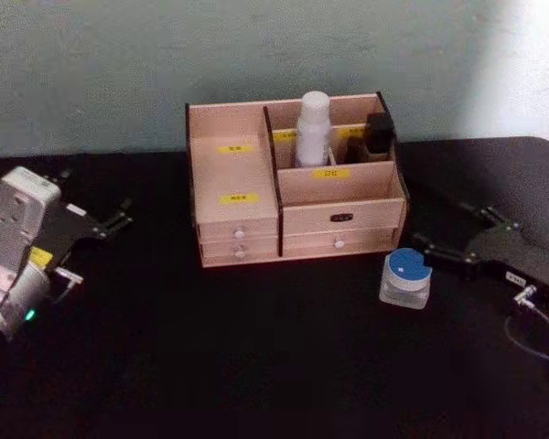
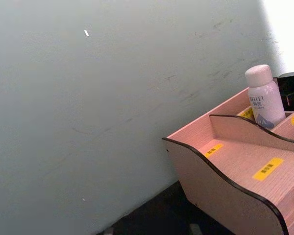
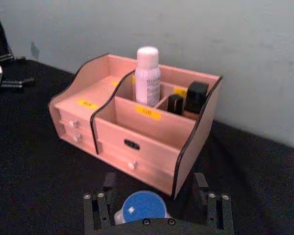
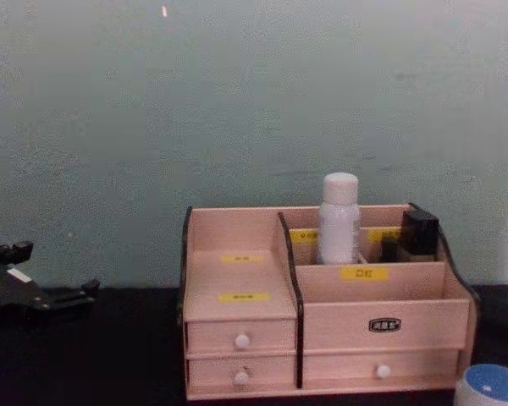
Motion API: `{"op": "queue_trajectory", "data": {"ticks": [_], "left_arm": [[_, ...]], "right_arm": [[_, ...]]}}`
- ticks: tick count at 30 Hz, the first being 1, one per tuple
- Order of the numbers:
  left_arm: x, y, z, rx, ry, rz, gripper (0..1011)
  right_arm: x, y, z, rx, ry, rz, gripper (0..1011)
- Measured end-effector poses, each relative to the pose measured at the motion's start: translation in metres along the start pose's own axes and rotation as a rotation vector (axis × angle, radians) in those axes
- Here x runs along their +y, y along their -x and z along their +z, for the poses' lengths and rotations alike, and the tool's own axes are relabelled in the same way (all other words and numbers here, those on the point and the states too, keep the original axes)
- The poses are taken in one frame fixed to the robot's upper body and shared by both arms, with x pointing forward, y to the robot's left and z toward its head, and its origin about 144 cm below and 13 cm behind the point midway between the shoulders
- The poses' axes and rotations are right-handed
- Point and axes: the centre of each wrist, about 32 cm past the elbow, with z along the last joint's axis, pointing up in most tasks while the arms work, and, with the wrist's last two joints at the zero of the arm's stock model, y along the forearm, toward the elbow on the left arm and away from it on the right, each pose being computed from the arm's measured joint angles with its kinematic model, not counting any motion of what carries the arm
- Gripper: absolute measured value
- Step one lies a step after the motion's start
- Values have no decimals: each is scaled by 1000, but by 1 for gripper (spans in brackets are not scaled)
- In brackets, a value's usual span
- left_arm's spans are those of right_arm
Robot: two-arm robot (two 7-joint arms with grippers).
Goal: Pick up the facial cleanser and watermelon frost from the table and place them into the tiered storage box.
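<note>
Rightward over the black worktop (image 1: 256, 366), the right claw (image 1: 444, 233) is raised with its two black fingers spread wide. In the right wrist view a small clear jar with a round blue lid (image 3: 137, 205) shows between them; whether either finger touches it cannot be told. The jar stands upright on the worktop just off the front right corner of the light wooden tiered storage box with black side edges (image 1: 233, 215). The box's yellow labels and white-knobbed drawers face the robot. A white plastic bottle with a rounded cap (image 1: 313, 128) stands upright in a rear compartment. Dark rectangular items (image 1: 380, 133) fill the compartment to its right. The left claw (image 1: 119, 213) sits well apart at the worktop's left, its prongs apart and holding nothing. A pale green wall (image 1: 91, 73) rises behind.
</note>
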Motion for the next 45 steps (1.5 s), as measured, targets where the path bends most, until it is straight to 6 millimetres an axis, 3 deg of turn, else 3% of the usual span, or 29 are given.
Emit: {"op": "queue_trajectory", "data": {"ticks": [45], "left_arm": [[0, 0, 0, 0, 0, 0, 1001]], "right_arm": [[32, -4, -15, 32, 193, 52, 1000]]}}
